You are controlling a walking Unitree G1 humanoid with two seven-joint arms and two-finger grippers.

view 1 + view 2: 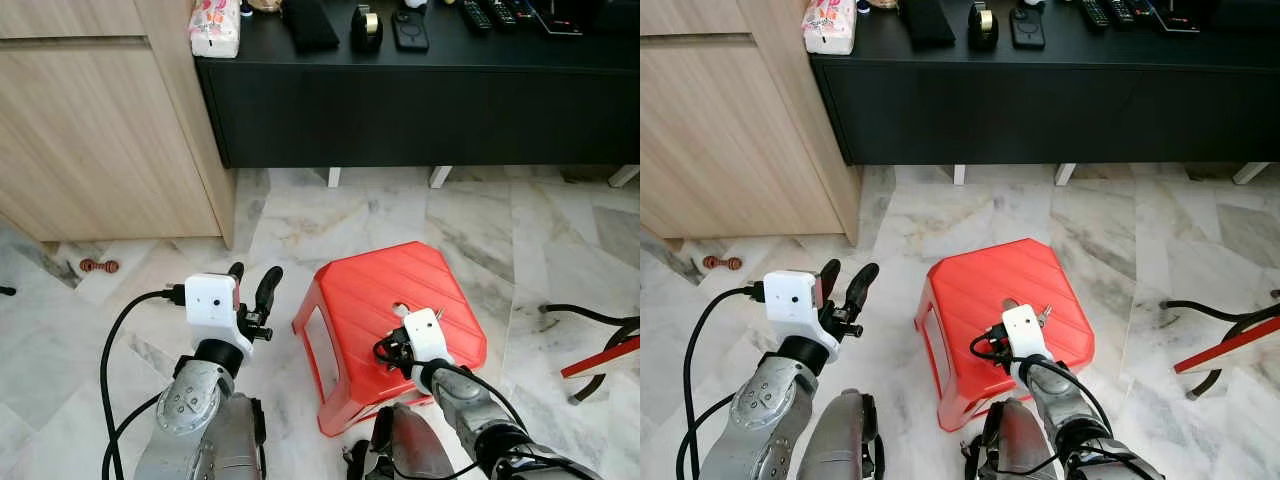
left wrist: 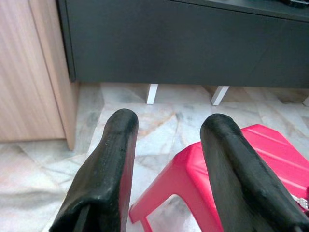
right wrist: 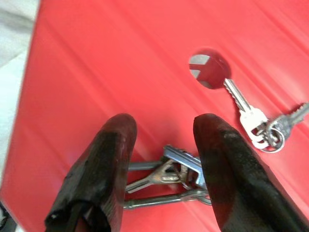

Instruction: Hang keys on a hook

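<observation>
Keys: I see the key bunch (image 3: 169,176) between my right gripper's (image 3: 161,140) spread fingers, on the red stool (image 1: 375,295).
Second keys: small key pair (image 3: 256,123) at 2 o'clock.
Writing: none I can read.

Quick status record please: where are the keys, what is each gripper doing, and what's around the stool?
stool: red plastic stool on the marble floor, round hole in its seat
keys: two bunches on the seat; key bunch between the right gripper's fingers, second key bunch beside the hole
right gripper: open, low over the seat, fingers straddling the nearer bunch, not closed on it
left gripper: open, raised left of the stool, holding nothing
background: black cabinet, wooden cupboard
</observation>
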